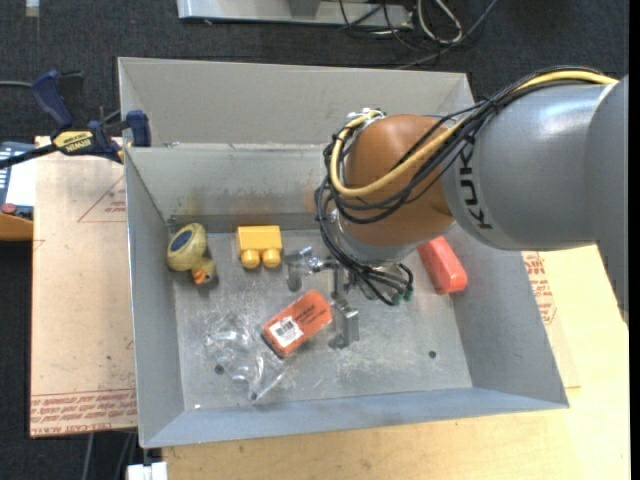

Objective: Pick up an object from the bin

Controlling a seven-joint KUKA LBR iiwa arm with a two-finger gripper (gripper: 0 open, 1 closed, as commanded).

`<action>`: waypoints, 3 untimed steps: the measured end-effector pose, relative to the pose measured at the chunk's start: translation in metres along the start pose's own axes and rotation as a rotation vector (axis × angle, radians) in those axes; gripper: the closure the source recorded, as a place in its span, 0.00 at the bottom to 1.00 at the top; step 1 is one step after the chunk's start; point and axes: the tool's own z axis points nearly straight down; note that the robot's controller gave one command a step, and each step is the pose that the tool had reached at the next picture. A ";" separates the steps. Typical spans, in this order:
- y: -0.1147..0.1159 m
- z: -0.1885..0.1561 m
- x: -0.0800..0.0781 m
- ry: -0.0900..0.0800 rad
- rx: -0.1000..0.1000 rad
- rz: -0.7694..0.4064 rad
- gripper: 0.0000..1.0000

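1. The tool (322,298) is low down in the middle of the bin (420,363). Its two fingers (345,330) are spread apart, so the tool is open and grips nothing.
2. An orange box (297,322) with a white striped label lies flat on the bin floor. Its right end sits in the gap between the two fingers. One finger is on the far side of it and one on the near side. I cannot tell if they touch the box.
3. A yellow block (259,245) sits near the tool, up and to the left. It is apart from the orange box.
4. A red thing (441,265) lies on the other side, to the right of the tool, close under the arm's round brown cover (390,178).
5. Some crumpled clear plastic (235,353) lies just beside the left end of the orange box, toward the front of the bin.
6. A yellow rubber duck (187,246) sits far off at the left, with a little orange beak.
7. I think the reaching part is done, because the tool is down by the box.
8. Nothing is picked up yet. The fingers have to close on the box, and then the arm has to lift it out.
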 end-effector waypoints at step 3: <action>-0.001 0.061 -0.009 0.007 -0.007 -0.044 1.00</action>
